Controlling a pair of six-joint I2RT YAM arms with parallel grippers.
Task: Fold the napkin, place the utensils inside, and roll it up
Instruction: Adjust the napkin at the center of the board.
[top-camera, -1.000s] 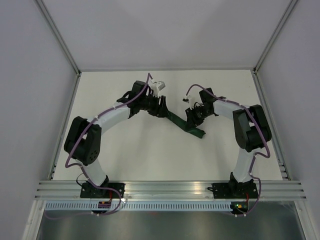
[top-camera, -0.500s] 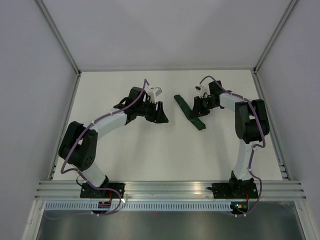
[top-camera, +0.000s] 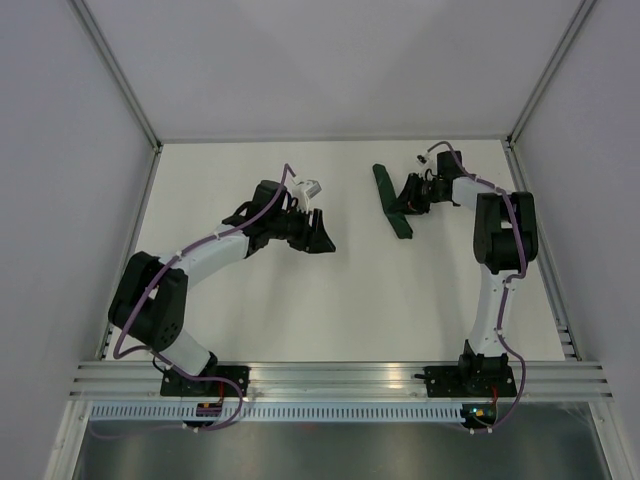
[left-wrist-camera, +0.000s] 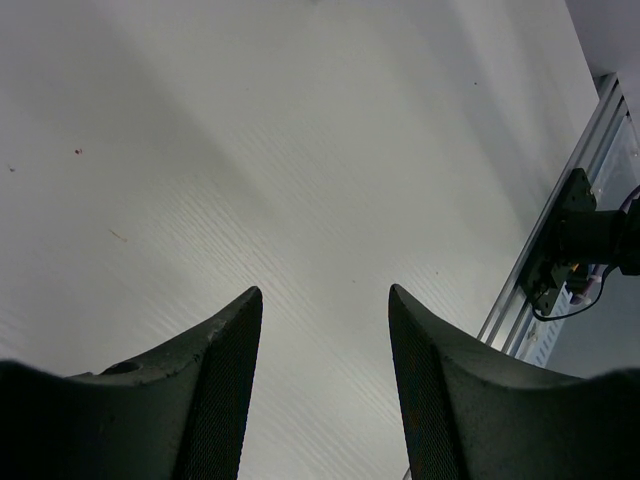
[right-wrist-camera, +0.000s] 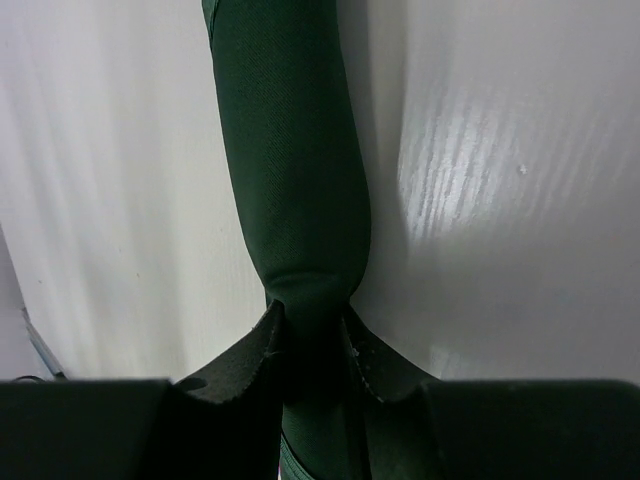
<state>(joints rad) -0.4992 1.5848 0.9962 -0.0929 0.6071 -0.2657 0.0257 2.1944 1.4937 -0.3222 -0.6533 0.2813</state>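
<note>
The napkin (top-camera: 390, 198) is a tight dark green roll, lying slantwise at the table's back right. My right gripper (top-camera: 411, 199) is shut on the roll's near half from its right side. In the right wrist view the napkin (right-wrist-camera: 285, 150) runs up and away from the right gripper (right-wrist-camera: 312, 315), pinched between both fingers. The utensils are hidden from view. My left gripper (top-camera: 320, 233) stands open left of centre, well apart from the roll. In the left wrist view the left gripper (left-wrist-camera: 325, 292) has only bare table between its fingers.
The white table (top-camera: 300, 300) is walled on three sides, with an aluminium rail (top-camera: 340, 375) along the near edge. The right arm's base (left-wrist-camera: 590, 235) and that rail show at the right edge of the left wrist view.
The right gripper has carried the rolled napkin from the table's middle toward the back right. The left gripper, which was at the roll's other end, is off it and has stayed left of centre.
</note>
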